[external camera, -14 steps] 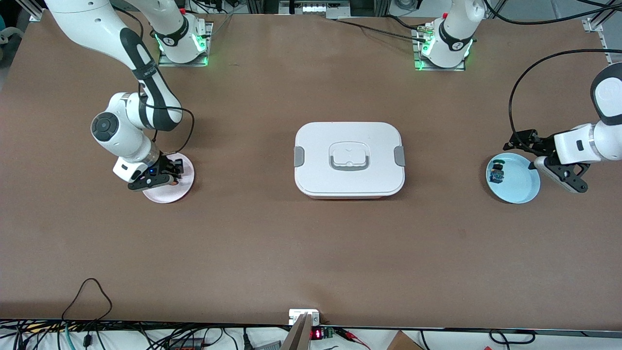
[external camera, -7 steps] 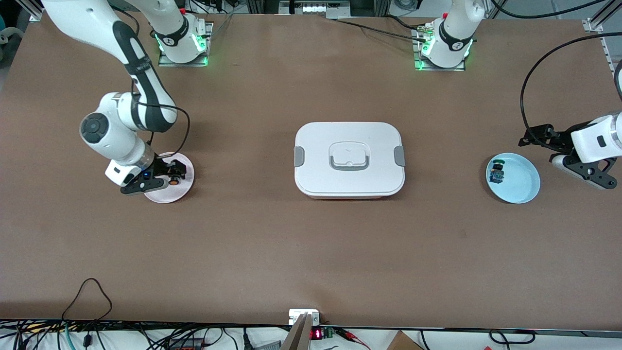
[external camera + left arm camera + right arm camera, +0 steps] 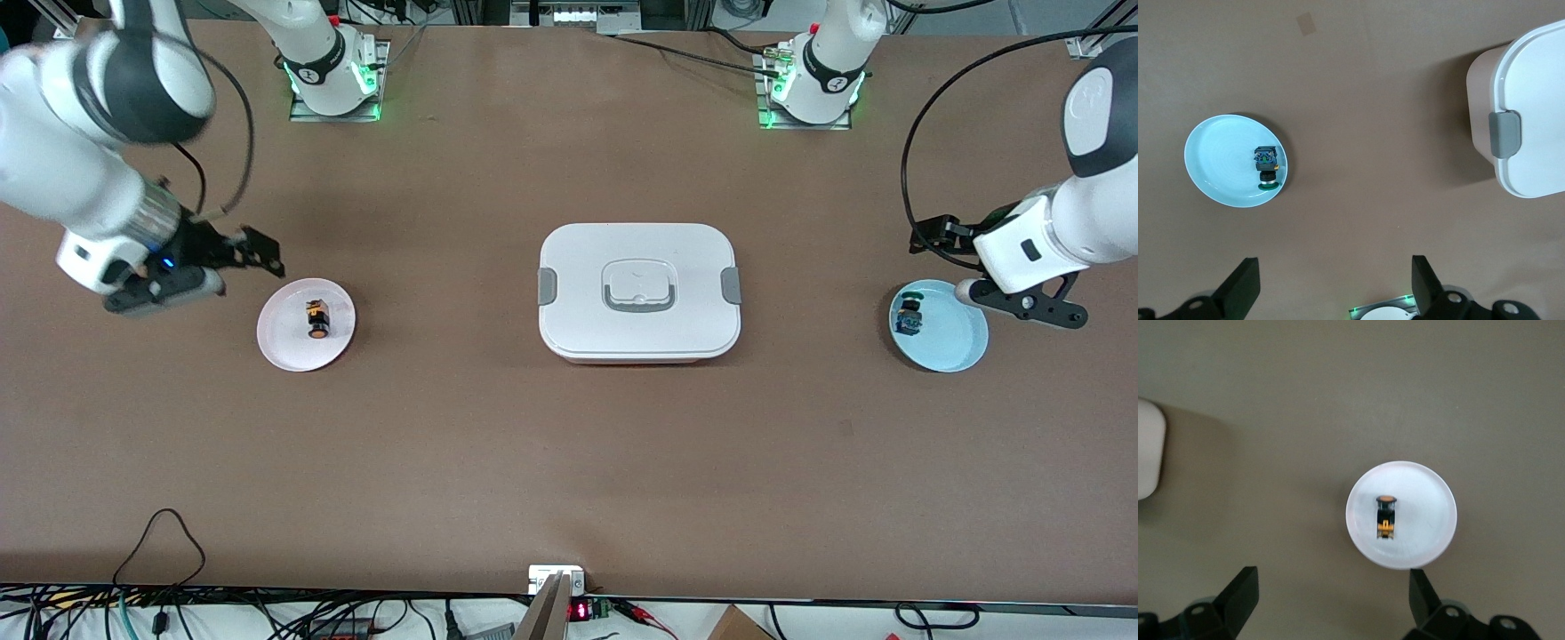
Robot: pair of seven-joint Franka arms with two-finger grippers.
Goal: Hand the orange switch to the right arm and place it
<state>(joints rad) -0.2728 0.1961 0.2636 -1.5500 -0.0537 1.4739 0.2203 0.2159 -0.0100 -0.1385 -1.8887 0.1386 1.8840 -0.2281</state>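
The orange switch (image 3: 316,319) lies on its side in the pink plate (image 3: 283,348), at mid-left of the front view — it looks placed, which would leave the task essentially done. The right gripper (image 3: 203,267) hangs over bare table just up and left of that plate, jaws spread wide and empty; in the right wrist view its two fingertips (image 3: 1245,587) show lower in the picture than the plate, with nothing between them.

At the frame's right edge the left gripper (image 3: 1000,274) waits over the rim of the blue plate (image 3: 962,350), also wide open and holding nothing. A teal-topped switch (image 3: 909,317) sits in that plate. The white lidded box (image 3: 638,290) stands mid-frame between the plates.
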